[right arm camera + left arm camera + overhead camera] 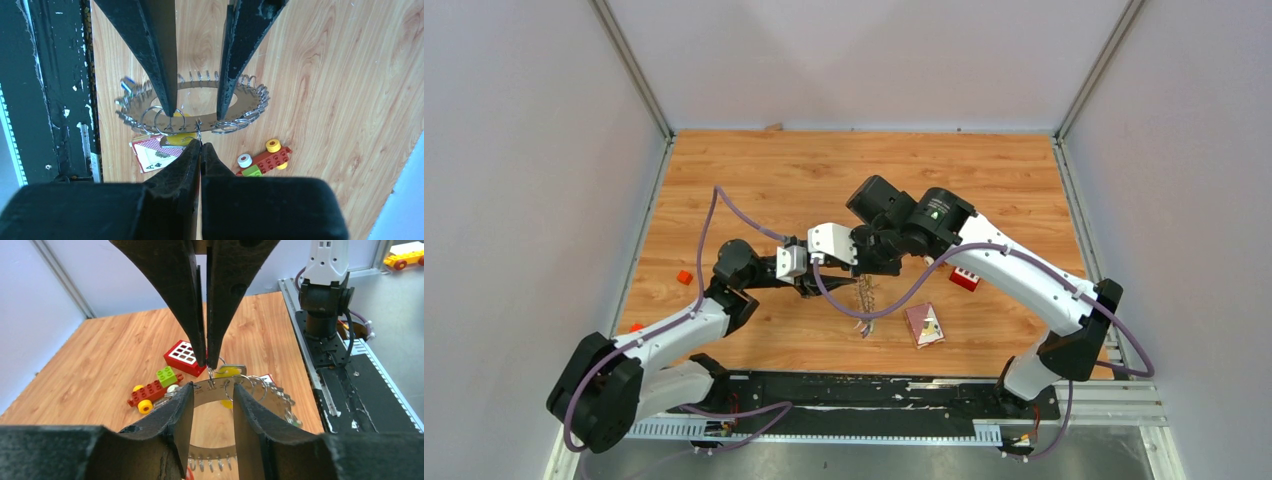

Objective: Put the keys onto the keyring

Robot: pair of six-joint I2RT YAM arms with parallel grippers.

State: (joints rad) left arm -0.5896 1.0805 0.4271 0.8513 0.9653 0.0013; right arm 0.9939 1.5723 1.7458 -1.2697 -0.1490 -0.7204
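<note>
The keyring is a flat metal band hung with many small wire loops, held up edge-on above the table. My right gripper is shut on one small wire loop at the band's rim, and its closed tips show from above in the left wrist view. A key with a yellow head hangs right beside that loop. My left gripper stands open, its fingers astride a stretch of the band. A blue tag sticks out at the ring's near side.
A red block with white buttons lies to the right of the ring. A red, green and yellow toy car and a playing card lie under it. A small orange brick sits at the left. The black rail runs along the near edge.
</note>
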